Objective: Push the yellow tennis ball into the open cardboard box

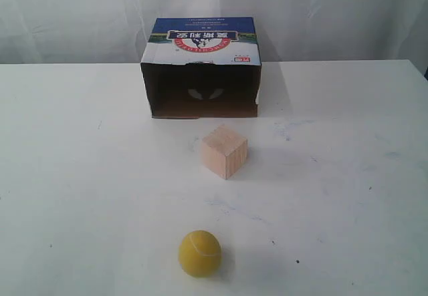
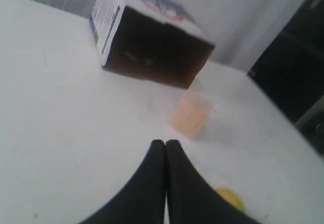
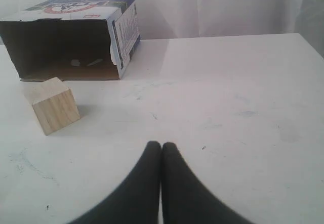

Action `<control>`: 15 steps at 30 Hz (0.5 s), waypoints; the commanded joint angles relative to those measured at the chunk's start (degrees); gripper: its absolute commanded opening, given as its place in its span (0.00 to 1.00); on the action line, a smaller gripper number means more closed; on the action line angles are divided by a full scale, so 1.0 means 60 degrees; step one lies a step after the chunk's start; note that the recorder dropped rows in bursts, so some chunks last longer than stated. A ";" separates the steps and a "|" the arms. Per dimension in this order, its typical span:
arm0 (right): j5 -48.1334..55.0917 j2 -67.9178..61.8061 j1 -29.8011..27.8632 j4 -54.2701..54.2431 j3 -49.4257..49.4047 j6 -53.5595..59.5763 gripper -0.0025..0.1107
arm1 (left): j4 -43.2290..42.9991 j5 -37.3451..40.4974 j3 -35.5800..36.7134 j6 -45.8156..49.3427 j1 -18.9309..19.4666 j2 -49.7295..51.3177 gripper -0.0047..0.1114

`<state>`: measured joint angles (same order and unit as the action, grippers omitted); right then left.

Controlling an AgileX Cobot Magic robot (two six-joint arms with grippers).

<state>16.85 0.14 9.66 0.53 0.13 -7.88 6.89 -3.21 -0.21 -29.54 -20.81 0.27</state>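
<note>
On the white worktop (image 1: 80,176), yellow tennis ball (image 1: 199,252) sits at near edge of ext. view, well apart from open cardboard box (image 1: 200,69) at the back, dark mouth facing it; wooden cube (image 1: 225,150) stands btw them, touching neither; left fingers (image 2: 152,178) pressed together, holding nothing; right fingers (image 3: 147,178) likewise closed, empty.

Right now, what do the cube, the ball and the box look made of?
The cube: pale bare wood, faint grain. The ball: matte mustard surface, felt or rubber, unclear; pale seam. The box: brown cardboard, printed top panel.
</note>
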 commanded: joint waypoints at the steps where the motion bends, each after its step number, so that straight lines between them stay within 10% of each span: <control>1: -0.0098 -0.0023 -0.0083 0.0022 -0.0022 -0.0048 0.02 | 0.0425 -0.1831 0.0035 -0.1034 0.0017 -0.0045 0.04; 8: -0.0098 -0.0023 -0.0083 0.0022 -0.0022 -0.0048 0.02 | 0.0253 -0.3153 0.0035 -0.2186 0.0017 -0.0045 0.04; 15: -0.0098 -0.0023 -0.0083 0.0022 -0.0022 -0.0048 0.02 | -0.3908 -0.1685 -0.0104 -0.5617 0.0017 -0.0045 0.04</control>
<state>16.85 0.14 9.66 0.53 0.13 -7.88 -6.72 -16.17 -0.21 -54.95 -20.81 0.27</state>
